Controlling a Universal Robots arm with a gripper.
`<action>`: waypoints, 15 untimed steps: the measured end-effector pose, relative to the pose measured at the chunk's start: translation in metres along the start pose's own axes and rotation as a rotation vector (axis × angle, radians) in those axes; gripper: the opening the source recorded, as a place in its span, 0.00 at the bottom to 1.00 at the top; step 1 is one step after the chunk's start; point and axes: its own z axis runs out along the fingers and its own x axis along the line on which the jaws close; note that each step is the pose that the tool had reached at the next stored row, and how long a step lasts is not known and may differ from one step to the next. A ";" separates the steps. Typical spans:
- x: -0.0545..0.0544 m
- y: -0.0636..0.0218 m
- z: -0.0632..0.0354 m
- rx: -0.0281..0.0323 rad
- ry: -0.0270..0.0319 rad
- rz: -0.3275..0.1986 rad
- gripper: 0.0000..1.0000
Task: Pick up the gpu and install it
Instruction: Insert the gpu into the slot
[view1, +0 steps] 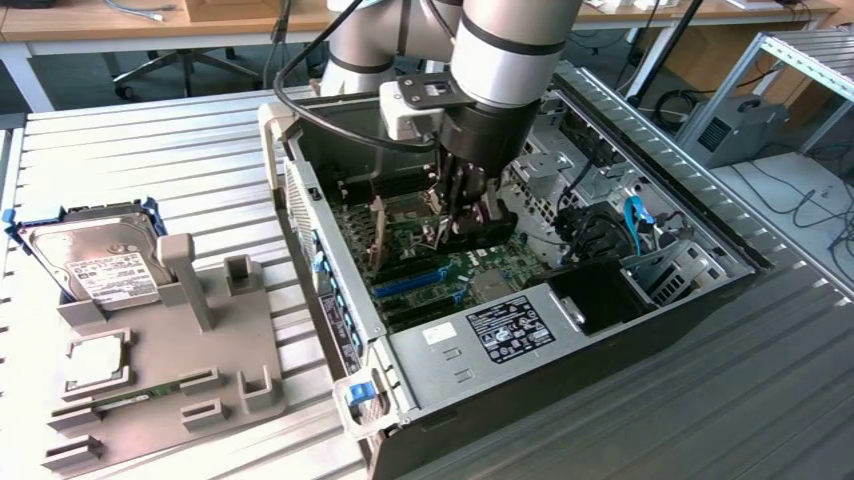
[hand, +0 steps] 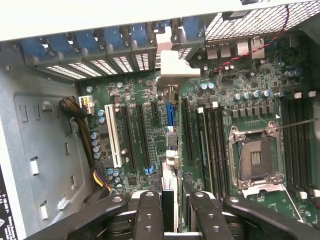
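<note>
Pick-up is done: the gripper (view1: 461, 215) is down inside the open PC case (view1: 694, 215), jaws closed edge-on across the gpu (hand: 169, 192), which hangs upright between the pads. In the wrist view the card runs from between the fingertips (hand: 150, 212) out toward the rear wall of the case, and its silver end bracket (hand: 170, 67) sits at the row of blue slot latches (hand: 117, 42). The card's lower edge lines up over the blue expansion slot (hand: 170, 115) on the motherboard (hand: 240, 95), between the long black slots on one side and the memory slots on the other. I can't tell whether the edge connector is touching the slot or has entered it; the card itself hides that line. My read: the transport part is finished and we are in the insertion stage, with seating not confirmed and the card not released. On the exterior view's left, the grey fixture tray (view1: 147, 350) on the tabletop (view1: 147, 150) holds the hard drive (view1: 94, 255) and a memory stick (view1: 140, 392), both well apart from the case and untouched by the gripper.
</note>
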 end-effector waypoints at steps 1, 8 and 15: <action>0.000 0.0001 0.0009 0.0001 0.0000 0.000 0.26; 0.000 0.0007 0.0057 -0.0003 0.0012 -0.018 0.26; -0.005 0.0015 0.0080 -0.0015 0.0087 -0.097 0.26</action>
